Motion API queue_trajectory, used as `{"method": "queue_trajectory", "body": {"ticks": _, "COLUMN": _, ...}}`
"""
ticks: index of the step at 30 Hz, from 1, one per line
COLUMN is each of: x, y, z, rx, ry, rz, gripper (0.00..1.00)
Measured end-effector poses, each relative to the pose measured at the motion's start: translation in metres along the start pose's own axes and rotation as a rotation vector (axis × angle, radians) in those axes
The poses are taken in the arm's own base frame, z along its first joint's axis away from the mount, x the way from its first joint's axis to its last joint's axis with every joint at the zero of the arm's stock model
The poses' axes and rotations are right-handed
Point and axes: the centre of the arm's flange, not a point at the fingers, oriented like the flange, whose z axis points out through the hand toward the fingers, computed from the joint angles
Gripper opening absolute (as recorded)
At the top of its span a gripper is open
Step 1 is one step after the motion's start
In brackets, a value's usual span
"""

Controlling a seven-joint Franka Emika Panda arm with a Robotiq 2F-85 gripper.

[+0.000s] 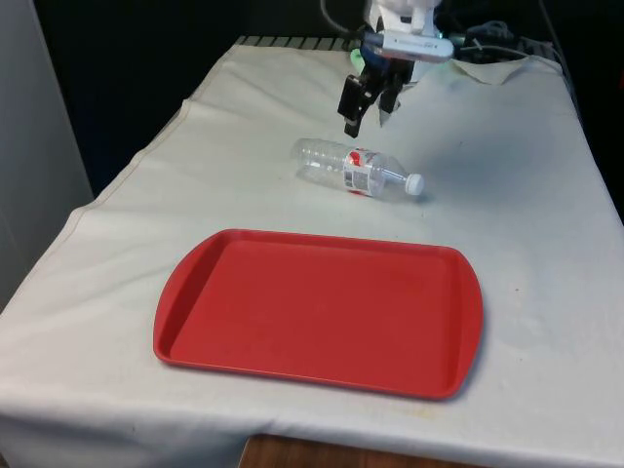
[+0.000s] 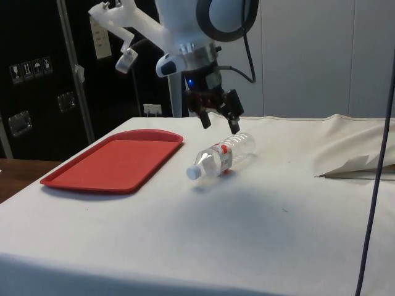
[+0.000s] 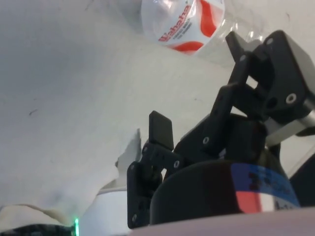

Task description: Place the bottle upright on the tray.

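Front view: a clear plastic bottle with a red-and-white label and a white cap lies on its side on the white-clothed table, just beyond the far edge of the red tray and apart from it. The tray is bare. Taking the bottle as landmark, the black gripper hangs just above and slightly behind the bottle's mid-body, not touching it; its two fingers are spread apart with nothing between them.

Side view: the gripper is seen above the bottle's mid-body, with a gap of air between the fingertips and the bottle. The cap points away from the gripper, and the tray lies flat beyond the bottle's cap end.

Wrist view: the bottle's label appears past the parted fingers, which enclose only air over the cloth.
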Motion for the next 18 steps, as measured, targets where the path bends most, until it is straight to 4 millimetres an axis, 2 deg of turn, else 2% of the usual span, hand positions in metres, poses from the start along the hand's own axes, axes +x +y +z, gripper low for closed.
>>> {"method": "queue_trajectory", "body": {"ticks": 12, "x": 0.012, "y": 0.012, "z": 0.012, "rx": 0.005, "ry": -0.075, "rz": -0.027, "gripper": 1.00}}
{"method": "queue_trajectory", "body": {"ticks": 18, "x": 0.016, "y": 0.012, "z": 0.015, "rx": 0.008, "ry": -0.110, "rz": -0.029, "gripper": 1.00}}
